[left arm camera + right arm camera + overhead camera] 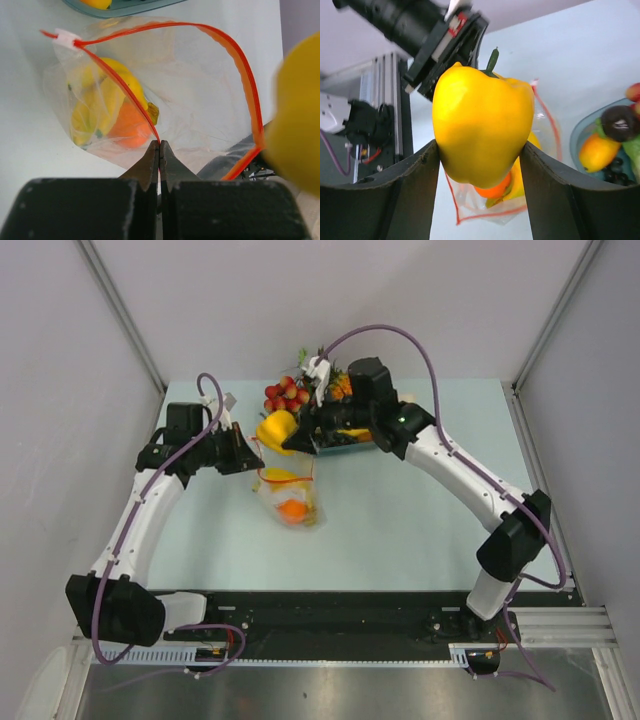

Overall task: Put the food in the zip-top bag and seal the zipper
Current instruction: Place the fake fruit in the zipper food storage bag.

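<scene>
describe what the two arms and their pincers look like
Both arms are alike: the left arm and the right arm have curved white links joined by bulky black joint housings. A purple cable loops along each. A small green light glows on the right arm. The left pincer has black fingers tapering to points; the right pincer has broad, curved dark fingers.

Clear zip-top bag [305, 490] sits open, red-orange zipper [240, 57] gaping, orange [127, 125] and yellow banana [92, 107] inside, yellow pepper [480, 130] hovering above it.

Left arm [140, 515] stretched forward, left fingers [146, 169] pinched together, right arm [462, 468] bent inward, right fingers [555, 200] spread, gripping
</scene>
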Robot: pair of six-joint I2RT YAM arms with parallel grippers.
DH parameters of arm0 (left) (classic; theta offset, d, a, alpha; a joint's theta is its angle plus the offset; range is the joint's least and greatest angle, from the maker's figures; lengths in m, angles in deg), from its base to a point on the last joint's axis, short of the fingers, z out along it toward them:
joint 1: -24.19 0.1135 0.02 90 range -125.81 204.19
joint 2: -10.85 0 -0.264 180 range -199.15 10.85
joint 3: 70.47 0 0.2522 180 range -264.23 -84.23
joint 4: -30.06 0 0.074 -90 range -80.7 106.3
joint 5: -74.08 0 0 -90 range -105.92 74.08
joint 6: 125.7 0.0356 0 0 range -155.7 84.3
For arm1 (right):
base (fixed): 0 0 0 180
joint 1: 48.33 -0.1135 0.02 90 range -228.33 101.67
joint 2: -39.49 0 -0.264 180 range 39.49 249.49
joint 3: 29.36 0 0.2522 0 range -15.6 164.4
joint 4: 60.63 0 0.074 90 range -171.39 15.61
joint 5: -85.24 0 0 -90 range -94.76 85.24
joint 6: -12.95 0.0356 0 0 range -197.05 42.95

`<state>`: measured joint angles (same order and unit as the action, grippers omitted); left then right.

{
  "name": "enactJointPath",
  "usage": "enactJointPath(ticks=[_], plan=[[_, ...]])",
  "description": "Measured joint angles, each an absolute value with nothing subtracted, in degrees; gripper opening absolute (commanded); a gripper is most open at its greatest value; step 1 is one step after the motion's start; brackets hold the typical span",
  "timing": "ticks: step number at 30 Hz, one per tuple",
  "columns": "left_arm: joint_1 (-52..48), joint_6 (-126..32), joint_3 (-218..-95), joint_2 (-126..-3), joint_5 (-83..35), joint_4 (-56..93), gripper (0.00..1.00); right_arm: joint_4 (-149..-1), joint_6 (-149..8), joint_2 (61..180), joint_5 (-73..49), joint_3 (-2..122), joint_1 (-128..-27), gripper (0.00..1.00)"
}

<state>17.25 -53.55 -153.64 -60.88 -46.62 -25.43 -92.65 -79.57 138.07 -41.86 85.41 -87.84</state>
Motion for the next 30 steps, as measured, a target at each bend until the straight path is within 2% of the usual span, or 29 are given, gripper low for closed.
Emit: enactJointPath(ticks=[2, 5, 6, 8, 9, 10, 12, 14, 19, 24, 30], plan=[[17.23, -53.53, -153.68, -59.78, -46.84, -25.98, 0.00, -94.47, -83.02, 139.25, -42.32, 85.61, -89.66, 0.29], [17.23, -53.18, -153.92, -57.60, -46.64, -27.29, 0.00, -98.05, -87.61, 142.05, -42.14, 86.26, -91.95, 0.36], [17.49, -53.18, -153.99, -56.83, -46.23, -28.01, 0.00, -99.15, -88.75, 142.69, -42.12, 86.33, -92.30, 0.45], [17.91, -53.07, -154.21, -55.61, -45.48, -29.17, 0.00, -101.83, -91.40, 144.11, -41.53, 86.94, -92.96, 0.54], [18.02, -53.09, -154.27, -55.13, -45.50, -29.65, 0.00, -103.10, -92.53, 144.83, -41.03, 87.53, -93.04, 0.70], [18.10, -53.09, -154.40, -54.71, -45.53, -30.24, 0.00, -104.09, -93.54, 145.46, -40.44, 88.25, -93.13, 0.73], [18.30, -53.20, -154.45, -54.01, -46.14, -30.81, 0.00, -105.11, -94.39, 146.38, -39.63, 89.54, -93.26, 0.89], [18.52, -53.20, -154.45, -52.96, -46.51, -31.27, 0.00, -105.75, -95.00, 147.36, -39.17, 91.40, -93.44, 0.98], [20.71, -53.22, -154.43, -51.13, -46.60, -32.30, 0.00, -104.43, -92.36, 147.93, -39.48, 94.57, -92.58, 1.00], [25.10, -53.22, -154.29, -51.08, -46.58, -32.93, 0.00, -96.28, -83.55, 148.22, -41.44, 95.42, -86.99, 1.00], [26.58, -53.07, -154.03, -51.08, -46.53, -33.15, 0.00, -87.23, -72.64, 158.10, -36.44, 102.09, -78.95, 0.98]])
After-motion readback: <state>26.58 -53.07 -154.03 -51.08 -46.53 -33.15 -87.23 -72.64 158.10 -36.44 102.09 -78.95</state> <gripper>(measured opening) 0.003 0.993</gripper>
